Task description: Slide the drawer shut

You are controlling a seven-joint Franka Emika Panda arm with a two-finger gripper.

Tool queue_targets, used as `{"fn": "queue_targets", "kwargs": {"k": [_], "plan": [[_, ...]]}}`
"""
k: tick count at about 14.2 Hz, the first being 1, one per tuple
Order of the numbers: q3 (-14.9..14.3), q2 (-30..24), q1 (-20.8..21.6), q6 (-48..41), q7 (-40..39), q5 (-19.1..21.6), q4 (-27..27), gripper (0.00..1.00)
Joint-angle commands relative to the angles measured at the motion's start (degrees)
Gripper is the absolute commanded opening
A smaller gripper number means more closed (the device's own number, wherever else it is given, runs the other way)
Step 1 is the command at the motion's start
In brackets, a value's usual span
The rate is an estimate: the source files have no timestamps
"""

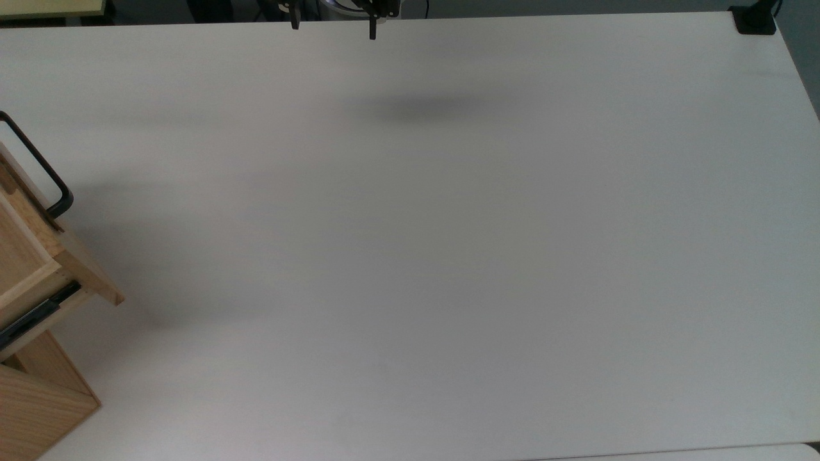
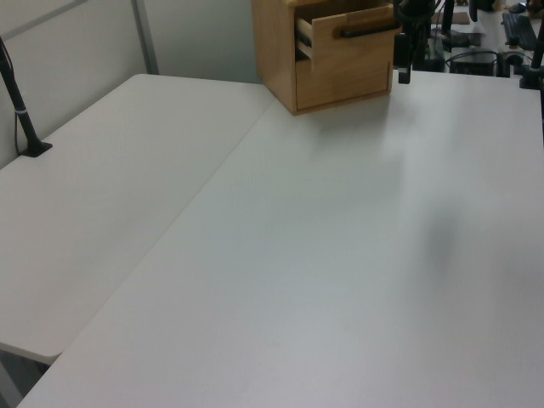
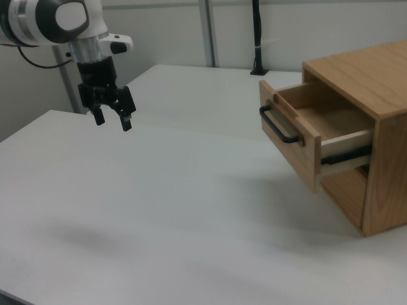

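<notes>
The drawer point(image 3: 299, 136) stands pulled out of the upper slot of a wooden cabinet point(image 3: 385, 121) at the right view's right. Its black loop handle point(image 3: 278, 126) faces the table's middle, and a black slide rail point(image 3: 346, 156) shows along its side. In the top view the drawer point(image 1: 29, 253) and its handle point(image 1: 40, 168) sit at the left edge. The left view has the drawer point(image 2: 353, 41) at the top. My gripper point(image 3: 112, 119) hangs open and holds nothing, above the table and far from the drawer. It also appears in the top view point(image 1: 333, 25) and the left view point(image 2: 405, 70).
The white table point(image 1: 448, 256) is wide and bare between gripper and cabinet. A black clamped post point(image 1: 756, 19) stands at the top view's upper right corner. A second white table point(image 2: 102, 187) adjoins on the left view's left.
</notes>
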Motion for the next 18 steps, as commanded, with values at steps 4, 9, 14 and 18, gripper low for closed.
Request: {"fn": "queue_targets", "kwargs": {"k": [4, 9, 14, 18], "plan": [[-3.8, 0.4, 3.7, -2.2, -2.0, 1.0, 1.5, 1.0], [-4.0, 0.3, 3.3, -2.4, -1.7, 1.2, 1.5, 0.99], [-5.2, 0.3, 3.3, -1.9, 6.0, 4.2, 1.6, 0.19], [-5.8, 0.8, 3.3, 0.6, 13.9, 4.4, 1.5, 0.12]]}}
